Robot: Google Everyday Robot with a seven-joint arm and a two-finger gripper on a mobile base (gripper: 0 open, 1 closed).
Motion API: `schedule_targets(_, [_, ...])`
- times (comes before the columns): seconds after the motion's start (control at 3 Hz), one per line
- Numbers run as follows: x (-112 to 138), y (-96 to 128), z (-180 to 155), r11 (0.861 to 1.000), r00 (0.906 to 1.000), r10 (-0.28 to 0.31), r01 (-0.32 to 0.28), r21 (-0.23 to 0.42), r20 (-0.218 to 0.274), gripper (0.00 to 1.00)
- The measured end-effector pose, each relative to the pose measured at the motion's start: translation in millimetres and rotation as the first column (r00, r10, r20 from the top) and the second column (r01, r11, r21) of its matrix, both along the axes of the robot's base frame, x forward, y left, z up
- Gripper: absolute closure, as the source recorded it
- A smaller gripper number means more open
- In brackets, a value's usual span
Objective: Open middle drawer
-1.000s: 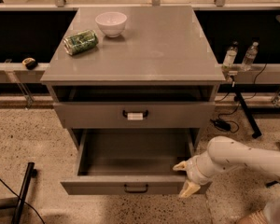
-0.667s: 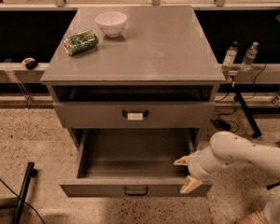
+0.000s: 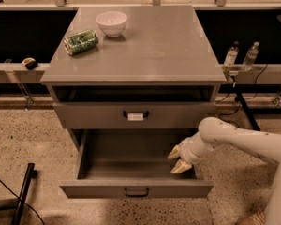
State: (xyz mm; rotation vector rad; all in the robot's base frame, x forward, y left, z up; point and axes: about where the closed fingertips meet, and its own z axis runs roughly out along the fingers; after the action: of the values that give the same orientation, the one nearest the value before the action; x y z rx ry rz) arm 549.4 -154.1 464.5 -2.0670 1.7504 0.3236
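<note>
The middle drawer (image 3: 98,189) is pulled far out at the bottom of the grey cabinet. It has a flat grey front, a plain black loop handle (image 3: 136,191) and a bare grey interior (image 3: 126,156). My gripper (image 3: 177,159) hangs over the right side of the drawer's interior, just behind the front panel. It is open and holds nothing, its fingertips (image 3: 181,167) pointing left. My white arm (image 3: 243,142) reaches in from the right.
Above the open drawer is a shut drawer (image 3: 93,116) with a white tag on its handle. The cabinet top (image 3: 154,46) holds a white bowl (image 3: 111,22) and a green can (image 3: 81,41). Two bottles (image 3: 231,55) stand at the right. A black pole (image 3: 22,191) lies on the floor at the left.
My gripper has moved back from the drawer's front right corner to over its interior. The drawer stays pulled out.
</note>
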Motion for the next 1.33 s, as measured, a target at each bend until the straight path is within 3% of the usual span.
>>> schedule_targets(0.33, [19.6, 9.8, -21.1, 1.000, 0.9998, -0.014, 0.014, 0.009, -0.014, 0.58])
schedule_targets(0.67, [18.2, 18.8, -45.1, 1.000, 0.9983, -0.006, 0.006, -0.003, -0.058, 0.58])
schedule_targets(1.33, [-26.3, 27.7, -67.3, 0.997, 0.9836, 0.042, -0.054, -0.063, -0.176, 0.65])
